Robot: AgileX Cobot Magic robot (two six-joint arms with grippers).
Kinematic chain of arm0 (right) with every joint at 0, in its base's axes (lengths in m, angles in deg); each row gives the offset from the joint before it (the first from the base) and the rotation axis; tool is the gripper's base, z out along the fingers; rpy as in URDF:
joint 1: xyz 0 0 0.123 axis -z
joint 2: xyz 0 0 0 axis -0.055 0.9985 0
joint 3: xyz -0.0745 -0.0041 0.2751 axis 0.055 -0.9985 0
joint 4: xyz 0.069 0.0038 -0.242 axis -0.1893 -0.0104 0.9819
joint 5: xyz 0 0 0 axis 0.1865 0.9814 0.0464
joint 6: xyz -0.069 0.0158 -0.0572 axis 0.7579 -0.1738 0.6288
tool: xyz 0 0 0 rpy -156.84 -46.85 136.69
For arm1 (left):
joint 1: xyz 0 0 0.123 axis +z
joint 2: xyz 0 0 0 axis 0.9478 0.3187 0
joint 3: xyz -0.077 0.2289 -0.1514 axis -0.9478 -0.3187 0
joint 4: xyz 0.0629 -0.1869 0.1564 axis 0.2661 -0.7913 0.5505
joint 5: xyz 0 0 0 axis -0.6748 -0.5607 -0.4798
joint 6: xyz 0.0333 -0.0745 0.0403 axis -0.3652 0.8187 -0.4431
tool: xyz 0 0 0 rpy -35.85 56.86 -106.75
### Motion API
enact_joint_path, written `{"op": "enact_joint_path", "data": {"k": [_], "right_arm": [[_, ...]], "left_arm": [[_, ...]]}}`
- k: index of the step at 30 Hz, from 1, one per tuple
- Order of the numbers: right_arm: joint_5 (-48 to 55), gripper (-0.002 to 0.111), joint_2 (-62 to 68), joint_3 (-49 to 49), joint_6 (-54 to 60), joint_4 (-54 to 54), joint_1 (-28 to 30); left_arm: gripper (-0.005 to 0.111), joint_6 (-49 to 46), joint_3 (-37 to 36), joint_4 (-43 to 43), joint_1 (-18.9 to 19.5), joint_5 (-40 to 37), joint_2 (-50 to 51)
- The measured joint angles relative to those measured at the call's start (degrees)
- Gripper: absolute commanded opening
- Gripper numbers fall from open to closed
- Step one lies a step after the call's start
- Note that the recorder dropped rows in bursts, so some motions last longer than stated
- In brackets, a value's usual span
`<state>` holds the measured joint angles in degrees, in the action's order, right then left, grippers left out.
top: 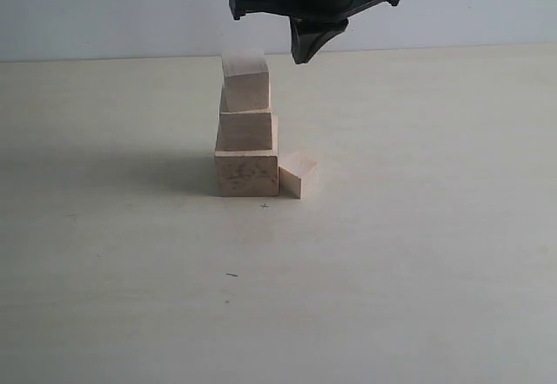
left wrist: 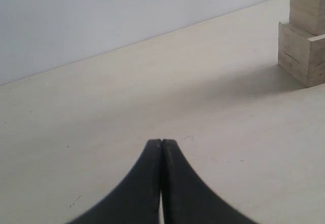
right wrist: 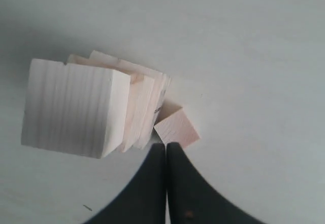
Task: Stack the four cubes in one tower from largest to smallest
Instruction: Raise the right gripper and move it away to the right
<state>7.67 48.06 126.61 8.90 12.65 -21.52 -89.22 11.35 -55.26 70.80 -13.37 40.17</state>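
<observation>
Three pale wooden cubes form a tower (top: 246, 131) at the table's middle: the largest cube (top: 246, 175) at the bottom, a middle cube (top: 247, 130) on it, and a third cube (top: 245, 82) on top, slightly askew. The smallest cube (top: 298, 173) lies on the table against the bottom cube's right side. My right gripper (top: 309, 51) hangs shut and empty above and just right of the tower; from its wrist I see the top cube (right wrist: 71, 107) and the smallest cube (right wrist: 177, 126) below the gripper (right wrist: 166, 145). My left gripper (left wrist: 162, 141) is shut and empty, low over the table, far from the tower (left wrist: 304, 51).
The pale table (top: 418, 253) stretches wide around the tower, with a plain white wall (top: 104, 10) behind its far edge. A few small dark marks (top: 231, 274) dot the tabletop in front.
</observation>
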Motion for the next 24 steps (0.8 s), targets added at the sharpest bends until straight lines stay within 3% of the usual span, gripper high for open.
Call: {"op": "enact_joint_path", "data": {"k": [8, 24], "right_arm": [[-0.5, 0.000, 2.4, 0.0, 5.7, -10.3, 0.5], [0.0, 0.000, 2.9, 0.2, 6.0, -11.8, 0.5]], "left_arm": [[0.000, 0.0, 0.0, 0.0, 0.0, 0.0, 0.0], [0.000, 0.0, 0.0, 0.0, 0.0, 0.0, 0.0]]}}
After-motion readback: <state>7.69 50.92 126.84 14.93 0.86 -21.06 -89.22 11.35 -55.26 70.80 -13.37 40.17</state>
